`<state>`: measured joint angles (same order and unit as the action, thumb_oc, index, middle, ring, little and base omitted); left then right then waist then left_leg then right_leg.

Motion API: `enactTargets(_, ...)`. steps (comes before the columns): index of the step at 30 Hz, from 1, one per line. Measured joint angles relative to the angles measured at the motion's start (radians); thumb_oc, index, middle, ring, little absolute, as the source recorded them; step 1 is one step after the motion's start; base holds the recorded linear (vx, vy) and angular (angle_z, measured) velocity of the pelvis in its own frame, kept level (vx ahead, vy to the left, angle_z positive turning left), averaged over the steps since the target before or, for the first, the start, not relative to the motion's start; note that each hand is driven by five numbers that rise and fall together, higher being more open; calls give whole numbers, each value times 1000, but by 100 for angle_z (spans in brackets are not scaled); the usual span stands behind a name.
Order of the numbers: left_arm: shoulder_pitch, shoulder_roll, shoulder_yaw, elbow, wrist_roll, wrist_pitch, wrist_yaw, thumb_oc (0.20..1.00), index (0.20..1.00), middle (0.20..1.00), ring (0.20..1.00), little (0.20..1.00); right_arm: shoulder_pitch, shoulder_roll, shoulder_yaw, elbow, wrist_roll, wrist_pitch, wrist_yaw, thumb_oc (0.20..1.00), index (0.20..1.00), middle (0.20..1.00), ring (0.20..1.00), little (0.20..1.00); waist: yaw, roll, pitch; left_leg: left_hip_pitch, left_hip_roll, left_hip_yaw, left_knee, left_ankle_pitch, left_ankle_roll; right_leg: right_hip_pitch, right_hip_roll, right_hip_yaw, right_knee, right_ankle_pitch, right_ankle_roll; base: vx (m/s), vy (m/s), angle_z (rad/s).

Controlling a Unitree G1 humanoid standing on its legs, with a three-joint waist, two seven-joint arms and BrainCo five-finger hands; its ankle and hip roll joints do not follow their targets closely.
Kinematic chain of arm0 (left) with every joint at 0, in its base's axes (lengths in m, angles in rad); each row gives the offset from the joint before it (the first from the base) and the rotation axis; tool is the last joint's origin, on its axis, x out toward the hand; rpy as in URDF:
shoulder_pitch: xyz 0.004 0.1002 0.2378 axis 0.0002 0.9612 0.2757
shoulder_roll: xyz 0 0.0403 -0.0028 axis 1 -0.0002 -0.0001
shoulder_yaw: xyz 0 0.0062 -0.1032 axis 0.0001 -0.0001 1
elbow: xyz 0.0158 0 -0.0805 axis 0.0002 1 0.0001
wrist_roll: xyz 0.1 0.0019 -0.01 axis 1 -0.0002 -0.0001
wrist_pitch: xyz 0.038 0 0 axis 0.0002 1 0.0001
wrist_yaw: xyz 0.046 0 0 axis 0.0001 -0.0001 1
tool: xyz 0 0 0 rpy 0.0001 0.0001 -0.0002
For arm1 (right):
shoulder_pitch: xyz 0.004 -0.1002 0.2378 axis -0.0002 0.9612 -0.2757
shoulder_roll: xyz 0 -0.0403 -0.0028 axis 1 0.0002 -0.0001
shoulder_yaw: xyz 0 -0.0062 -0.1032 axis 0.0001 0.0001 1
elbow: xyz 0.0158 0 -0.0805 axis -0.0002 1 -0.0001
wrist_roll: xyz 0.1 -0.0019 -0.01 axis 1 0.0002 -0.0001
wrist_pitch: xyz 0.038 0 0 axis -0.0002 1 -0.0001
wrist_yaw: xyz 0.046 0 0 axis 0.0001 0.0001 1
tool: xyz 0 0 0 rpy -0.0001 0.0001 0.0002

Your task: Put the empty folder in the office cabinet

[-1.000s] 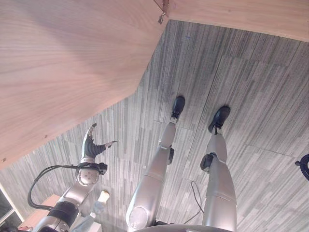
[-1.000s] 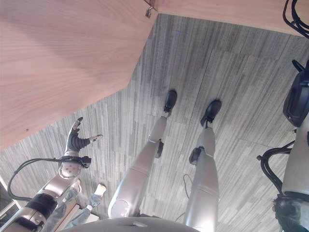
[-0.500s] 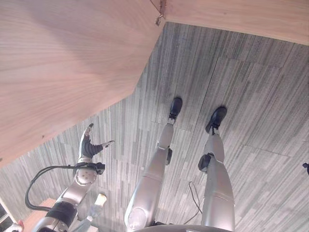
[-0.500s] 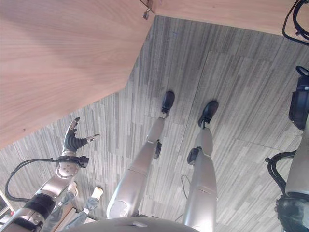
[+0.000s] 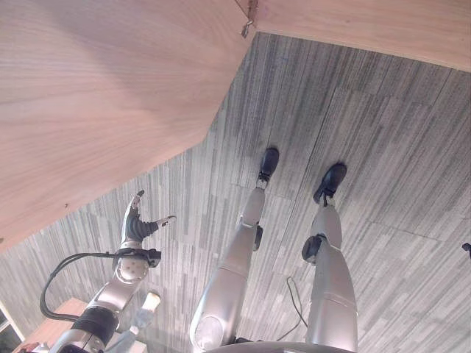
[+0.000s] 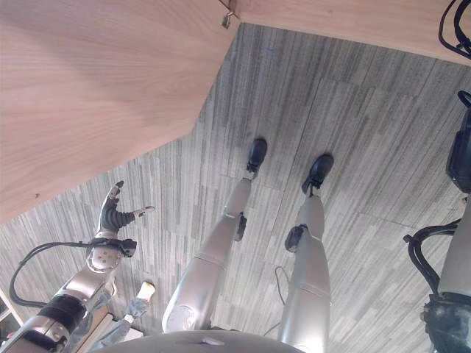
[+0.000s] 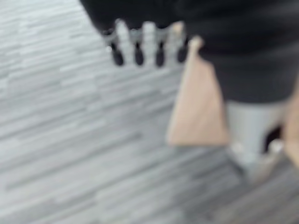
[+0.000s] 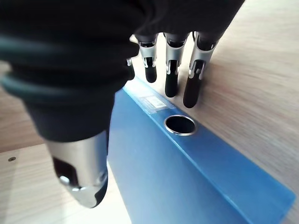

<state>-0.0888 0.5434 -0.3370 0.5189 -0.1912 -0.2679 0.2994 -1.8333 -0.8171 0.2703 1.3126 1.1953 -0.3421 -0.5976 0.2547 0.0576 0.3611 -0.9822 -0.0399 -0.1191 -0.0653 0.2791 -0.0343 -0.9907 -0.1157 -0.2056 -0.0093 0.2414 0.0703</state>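
Right wrist view first: the blue folder (image 8: 187, 163) sits right under the right robot hand (image 8: 168, 70), its spine facing the camera with a metal-ringed finger hole (image 8: 180, 124) and a small pale label near the fingertips. The dark-tipped fingers (image 8: 192, 91) reach straight down past the spine's far edge, the thumb (image 8: 81, 177) hangs apart on the near side of the folder; whether either actually grips it, I cannot tell. The folder looks smooth, plastic-coated, a flat slab standing against light wood-grain panelling (image 8: 261, 70), with more pale wood below it.

Over in the eye views, the left robot hand (image 5: 136, 220) hangs at about 8 o'clock, fingers straight, thumb stuck out sideways, holding nothing, above the floor. A big pale wooden panel (image 5: 96, 103), matte with fine grain, fills the 10 o'clock side, and a small metal fitting (image 5: 247, 28) shows at its top corner at 12 o'clock. The floor (image 5: 383, 118) is grey carpet in streaky striped tiles. The left wrist view, blurred, shows the same carpet and a tan box-like shape (image 7: 198, 107) beside the fingers.
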Motion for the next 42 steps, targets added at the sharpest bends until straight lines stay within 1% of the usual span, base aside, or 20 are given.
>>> enactTargets(4, -2, 0, -9, 2, 0, 1, 9, 1000, 1000, 1000, 1000, 1000, -7, -1, -8, 20, -18, 3, -50, 1000, 1000, 1000, 1000, 1000, 3, 0, 0, 0, 0, 0, 2, 1, 0, 1, 0, 0, 0, 2, 1, 0, 0, 0)
enactTargets(5, -2, 0, -16, 4, 1, 1, 20, 1000, 1000, 1000, 1000, 1000, -9, -1, -8, 26, -49, 18, -85, 1000, 1000, 1000, 1000, 1000, 3, 0, 0, 0, 0, 0, 2, 1, 0, 1, 0, 0, 0, 2, 1, 0, 0, 0)
enactTargets(6, -2, 0, -16, 7, 1, 1, 23, 1000, 1000, 1000, 1000, 1000, -9, -1, -8, 26, -60, 26, -98, 1000, 1000, 1000, 1000, 1000, 2, 0, 0, 0, 0, 0, 2, 1, 0, 1, 0, 0, 0, 2, 1, 0, 0, 0)
enactTargets(8, -2, 0, -16, 12, 1, 1, 29, 1000, 1000, 1000, 1000, 1000, -9, -1, -8, 26, -82, 42, -120, 1000, 1000, 1000, 1000, 1000, 0, 0, 0, 1, 0, 0, 2, 2, 0, 1, 0, 0, 0, 2, 1, 0, 0, 0)
enactTargets(10, -2, 0, -16, 14, 1, 1, 36, 1000, 1000, 1000, 1000, 1000, -9, -1, -7, 26, -86, 47, -125, 1000, 1000, 1000, 1000, 1000, 0, 0, 0, 2, 0, 0, 2, 2, 0, 2, 0, 0, 0, 2, 1, 0, 0, 0)
enactTargets(12, -3, -3, -16, 20, 2, 1, 42, 1000, 1000, 1000, 1000, 1000, -8, -1, -5, 28, -88, 65, -133, 1000, 1000, 1000, 1000, 1000, -1, 0, 0, 8, 0, 0, 2, 2, 1, 9, 0, 0, 0, 2, 1, 0, 0, 0)
enactTargets(13, -3, -5, -16, 24, 2, 0, 43, 1000, 1000, 1000, 1000, 1000, -8, 1, -4, 29, -88, 67, -133, 937, 937, 937, 937, 937, -1, 0, 0, 12, 0, 0, 2, 2, 1, 12, 0, 0, 0, 2, 1, 0, 0, 0)
enactTargets(14, -3, -5, -16, 28, 2, 0, 43, 1000, 1000, 1000, 1000, 1000, -9, 2, -3, 29, -88, 67, -133, 200, 200, 200, 200, 200, -1, 0, 0, 15, 0, 0, 2, 2, 1, 15, 0, 0, 0, 2, 1, 0, 0, 0)
enactTargets(28, -3, -13, -16, 32, 1, 1, 45, 1000, 1000, 1000, 1000, 1000, -8, 6, 4, 32, -87, 66, -121, 200, 200, 200, 200, 200, -14, -1, 0, 15, 0, 0, 0, 1, 0, 16, 0, 0, -1, 3, 2, 0, 0, 0)
enactTargets(33, -3, -17, -16, 59, 1, 0, 45, 1000, 1000, 1000, 1000, 1000, -8, 6, -2, 32, -86, 64, -123, 200, 200, 200, 200, 200, -18, -1, 0, 15, 0, 0, 0, 1, 0, 16, 0, 0, -1, 3, 2, 0, 0, 0)
enactTargets(38, -3, -19, -16, 71, 1, 0, 46, 1000, 1000, 1000, 1000, 1000, -8, 11, -8, 29, -85, 58, -122, 200, 200, 200, 200, 200, -18, -1, 0, 15, 0, 0, 0, 1, 0, 15, 0, 0, -1, 3, 2, 0, 0, 0)
enactTargets(42, -3, -20, -16, 71, 1, -1, 46, 1000, 1000, 1000, 1000, 1000, -6, 16, -8, 25, -83, 56, -101, 200, 200, 200, 200, 200, -15, -1, 0, 14, 0, 1, -2, 1, 0, 14, 0, 1, -3, 3, 2, 0, 0, 0)
